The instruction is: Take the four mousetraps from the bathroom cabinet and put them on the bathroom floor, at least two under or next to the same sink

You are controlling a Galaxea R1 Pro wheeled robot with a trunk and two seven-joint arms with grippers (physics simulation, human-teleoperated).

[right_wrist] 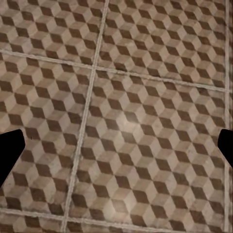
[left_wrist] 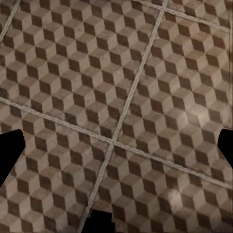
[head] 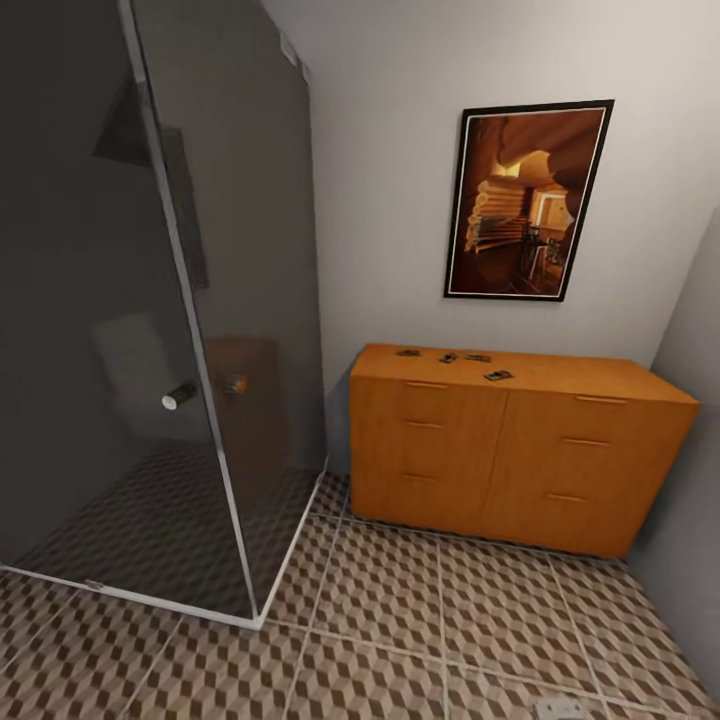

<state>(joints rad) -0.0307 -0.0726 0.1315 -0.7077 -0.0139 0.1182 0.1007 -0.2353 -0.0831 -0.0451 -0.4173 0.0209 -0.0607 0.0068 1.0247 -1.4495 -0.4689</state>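
Note:
The orange-brown cabinet (head: 510,450) stands against the far wall, drawers shut. Several tiny dark mousetraps lie on its flat top: one at the left (head: 408,352), two side by side in the middle (head: 447,357) (head: 478,357), and one nearer the front edge (head: 498,375). The bathroom floor (head: 420,620) of cube-pattern tiles spreads in front of it. My left gripper (left_wrist: 116,148) hangs open over bare tiles (left_wrist: 145,73). Over the floor (right_wrist: 145,121) my right gripper (right_wrist: 116,150) is open too, holding nothing. The sink is out of view.
A dark glass shower enclosure (head: 150,300) with a chrome knob (head: 180,396) takes up the left side, its white sill (head: 290,560) running along the floor. A framed picture (head: 527,200) hangs above the cabinet. A grey wall (head: 695,480) closes in on the right.

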